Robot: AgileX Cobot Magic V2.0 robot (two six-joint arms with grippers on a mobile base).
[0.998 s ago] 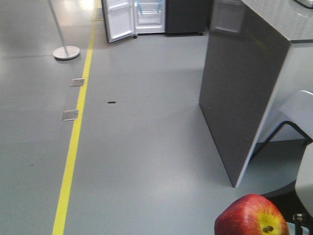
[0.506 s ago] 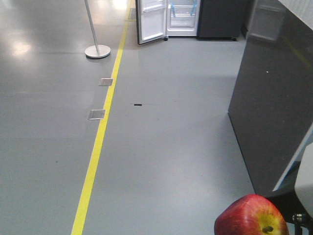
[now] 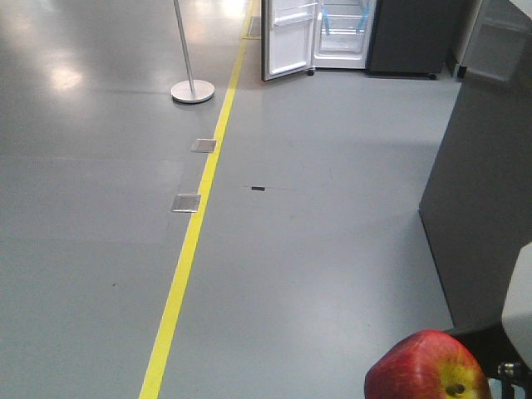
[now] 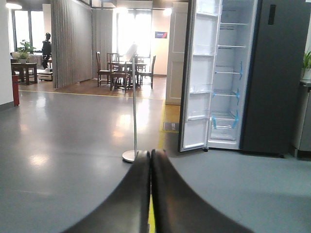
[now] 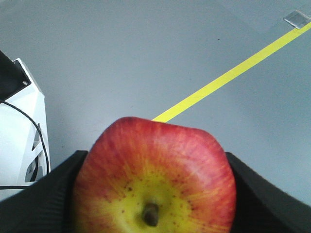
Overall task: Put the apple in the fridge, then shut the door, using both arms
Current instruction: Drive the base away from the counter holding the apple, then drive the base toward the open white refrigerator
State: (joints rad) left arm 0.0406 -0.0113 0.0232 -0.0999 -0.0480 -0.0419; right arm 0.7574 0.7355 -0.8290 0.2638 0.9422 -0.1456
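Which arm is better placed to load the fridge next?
Right. The right gripper is shut on the apple; the left gripper is shut and empty. The fridge door already stands open.

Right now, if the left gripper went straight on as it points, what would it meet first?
Probably the floor stand, just left of where the shut left gripper points; depth is unclear, so it might pass beside it.
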